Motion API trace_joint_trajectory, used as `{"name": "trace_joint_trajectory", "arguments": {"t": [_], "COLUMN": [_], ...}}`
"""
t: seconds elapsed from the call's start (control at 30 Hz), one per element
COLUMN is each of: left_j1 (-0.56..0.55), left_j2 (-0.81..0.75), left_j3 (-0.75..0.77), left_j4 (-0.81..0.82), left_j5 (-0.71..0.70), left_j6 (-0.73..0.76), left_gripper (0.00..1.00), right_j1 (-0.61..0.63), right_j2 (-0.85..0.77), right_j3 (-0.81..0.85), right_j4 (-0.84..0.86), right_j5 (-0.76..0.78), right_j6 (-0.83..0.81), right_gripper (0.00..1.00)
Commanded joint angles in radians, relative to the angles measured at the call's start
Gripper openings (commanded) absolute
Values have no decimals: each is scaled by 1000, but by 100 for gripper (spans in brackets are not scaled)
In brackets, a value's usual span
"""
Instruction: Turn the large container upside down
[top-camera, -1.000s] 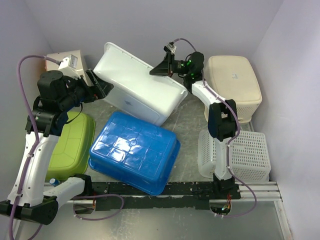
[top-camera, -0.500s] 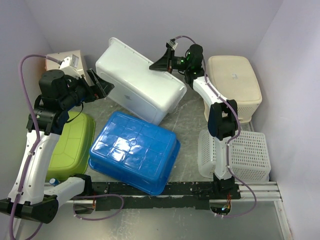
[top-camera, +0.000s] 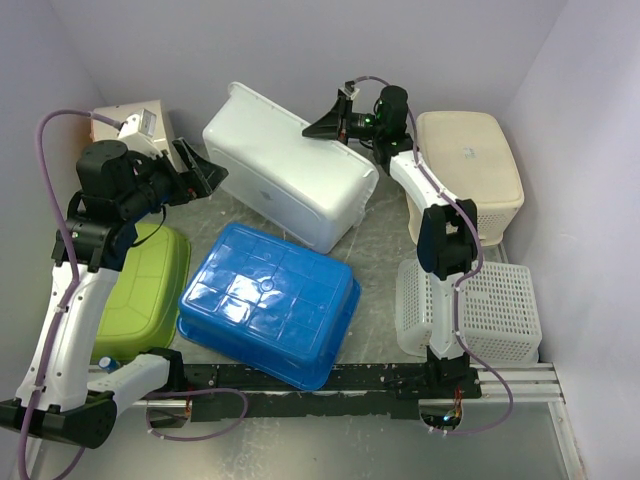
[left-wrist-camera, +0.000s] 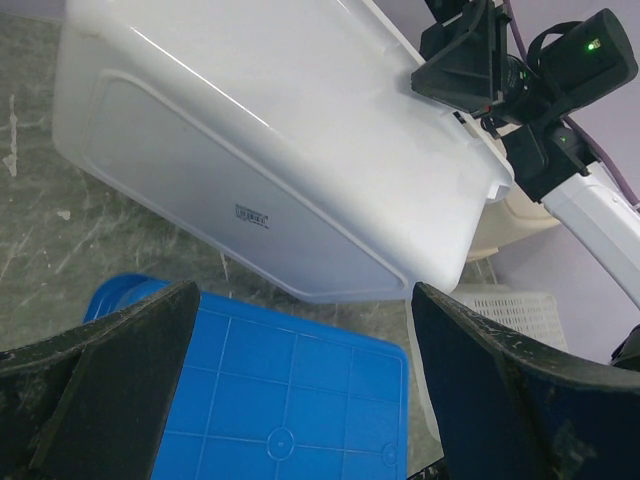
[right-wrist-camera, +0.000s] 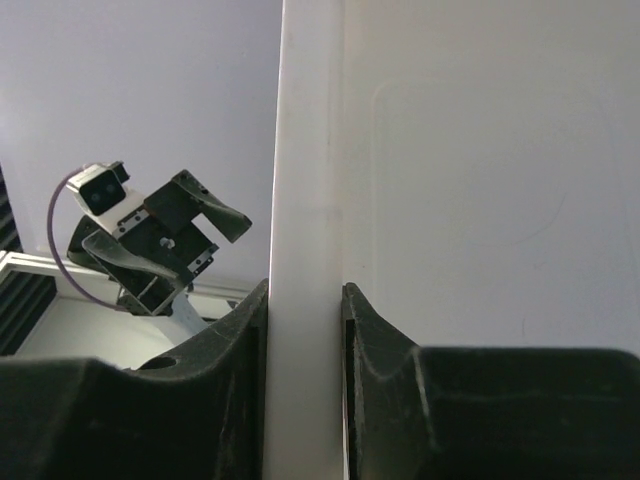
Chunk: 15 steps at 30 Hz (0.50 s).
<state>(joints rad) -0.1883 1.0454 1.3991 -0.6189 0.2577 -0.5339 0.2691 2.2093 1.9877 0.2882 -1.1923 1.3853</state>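
Table (top-camera: 385, 232): tipped white container (top-camera: 290, 180), blue tub (top-camera: 270, 300), green tub (top-camera: 150, 285), white basket (top-camera: 495, 310), beige basket (top-camera: 470, 160)

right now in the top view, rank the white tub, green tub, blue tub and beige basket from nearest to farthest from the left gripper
1. white tub: straight ahead of the open left gripper, on its right.
2. green tub and blue tub: both toward the arm bases, too close to call.
3. beige basket: far right, beyond the white tub.

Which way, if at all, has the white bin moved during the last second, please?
Yes: the white bin has shifted right, toward the cream basket, its left end now further from the tan box.
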Motion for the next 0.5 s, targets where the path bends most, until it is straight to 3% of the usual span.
{"name": "trace_joint_trajectory", "arguments": {"t": [0.0,0.17,0.33,0.47], "left_j1": [-8,-8,-8,-8], "left_j2": [-19,-27,-33,-35], "left_j3": [11,9,-2,0], "left_j4": [-2,-5,-1,-2], "left_j5": [5,1,5,8], "left_j6": [5,2,-11,-16], "left_gripper": [99,99,99,99], "right_j1": [-8,-8,-14,-36], "right_j2": [-81,-117,-156,-126], "right_j3": [-7,45,-29,-116], "right_j4": [143,0,56,261], "right_j5": [9,29,46,25], "right_j6": [156,116,182,363], "right_gripper": [0,0,0,0]}}
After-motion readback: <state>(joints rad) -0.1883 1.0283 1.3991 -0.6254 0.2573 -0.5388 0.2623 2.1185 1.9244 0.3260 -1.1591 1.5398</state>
